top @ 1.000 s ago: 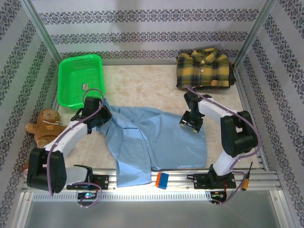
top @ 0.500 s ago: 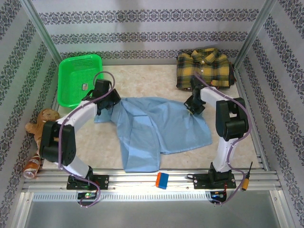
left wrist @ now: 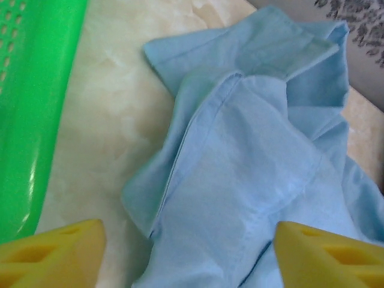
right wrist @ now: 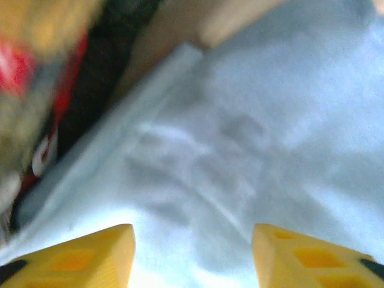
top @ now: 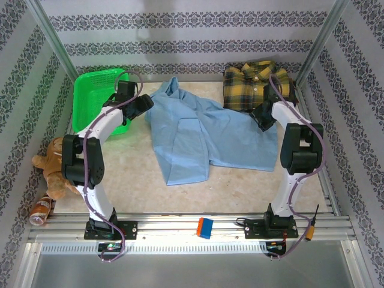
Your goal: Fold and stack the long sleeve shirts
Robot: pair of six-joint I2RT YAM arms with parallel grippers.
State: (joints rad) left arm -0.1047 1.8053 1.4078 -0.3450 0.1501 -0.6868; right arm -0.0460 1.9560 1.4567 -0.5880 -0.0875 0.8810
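Blue shirt (top: 204, 135) lies rumpled at the table's back centre, between basket (top: 99, 74) and folded plaid shirt (top: 255, 84). Left gripper (left wrist: 186, 255) spread wide over its collar end. Right gripper (right wrist: 192, 249) spread over its right edge, beside the plaid.

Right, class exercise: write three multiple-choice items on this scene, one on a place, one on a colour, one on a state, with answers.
1. Where does the plaid flannel shirt lie? A far right corner; B near left corner; C dead centre.
2. What colour is the mesh basket? A red; B green; C white.
3. How is the light blue shirt? A folded square; B rolled up; C spread unfolded.
Answers: 1 A, it sits folded by the far right post; 2 B, its walls are bright green; 3 C, it sprawls rumpled and open.
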